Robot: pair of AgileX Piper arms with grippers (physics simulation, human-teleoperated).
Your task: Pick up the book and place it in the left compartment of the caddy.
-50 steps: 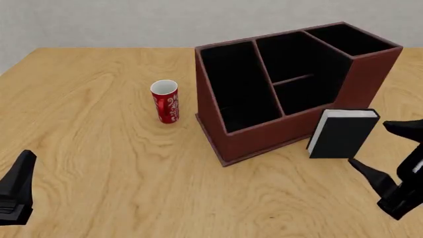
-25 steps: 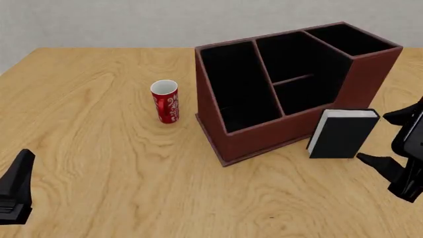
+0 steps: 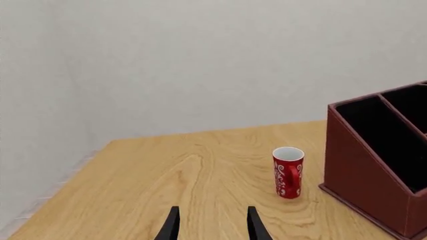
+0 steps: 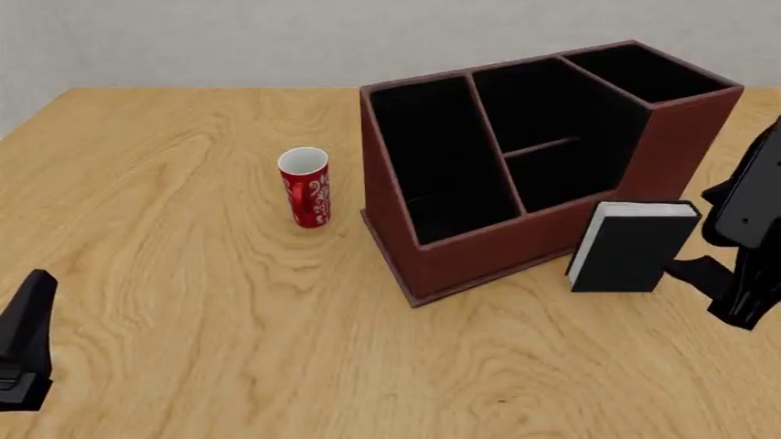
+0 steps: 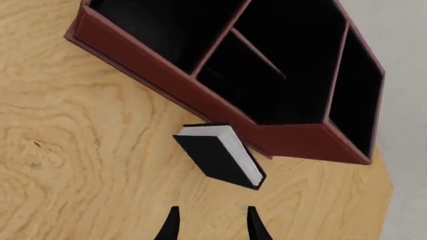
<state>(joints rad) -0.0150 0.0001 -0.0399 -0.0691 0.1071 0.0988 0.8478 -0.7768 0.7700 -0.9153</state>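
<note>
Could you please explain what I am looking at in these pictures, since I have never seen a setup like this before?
These are simulator renders of two robot arms at a wooden table. The front view comes from a fixed camera on the arms' own side, looking forward and down. The other two pictures come from cameras mounted just behind each gripper, looking along its fingers.

On the table stand a red cup, a large reddish-brown caddy with black compartments, and a small black book standing upright just in front of the caddy's right end.

The left gripper is open and idle at the near left side of the table. The right gripper is also open, pointing towards the book from its right side. Nothing is held yet; the book is meant to go into the caddy's long left compartment.
</note>
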